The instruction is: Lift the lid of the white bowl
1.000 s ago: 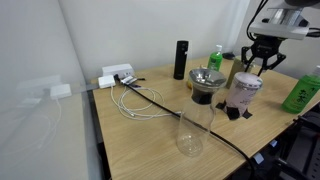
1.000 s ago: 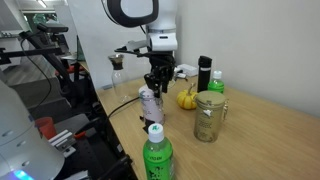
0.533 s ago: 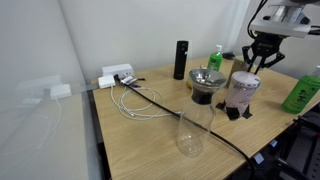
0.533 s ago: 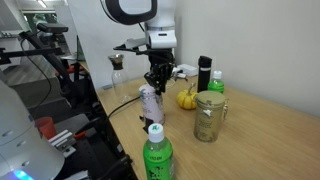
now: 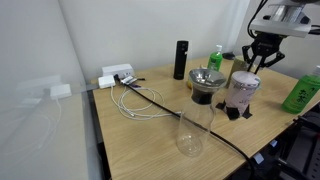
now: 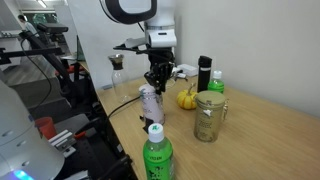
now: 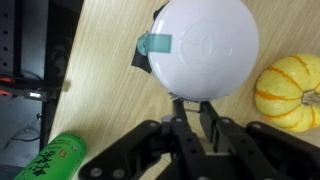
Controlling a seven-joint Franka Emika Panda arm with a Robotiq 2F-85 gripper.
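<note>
Although seated just as a second ago, flat atop the white bowl (image 5: 243, 95), the lid (image 7: 205, 45) now under narrower jaws. Just above its edge, the gripper (image 7: 198, 102), fingers drawn nearly together rather than spread as before; cannot tell whether pinching the lid. At the lid's rim, a small teal tab (image 7: 155, 43) without lettering. On the wooden table (image 7: 100, 70), just beside the bowl, a yellow gourd (image 7: 288, 88); farther off, a dark tumbler (image 5: 205, 85). On a green bottle (image 7: 55, 158), dark characters along the label, too small to read.
</note>
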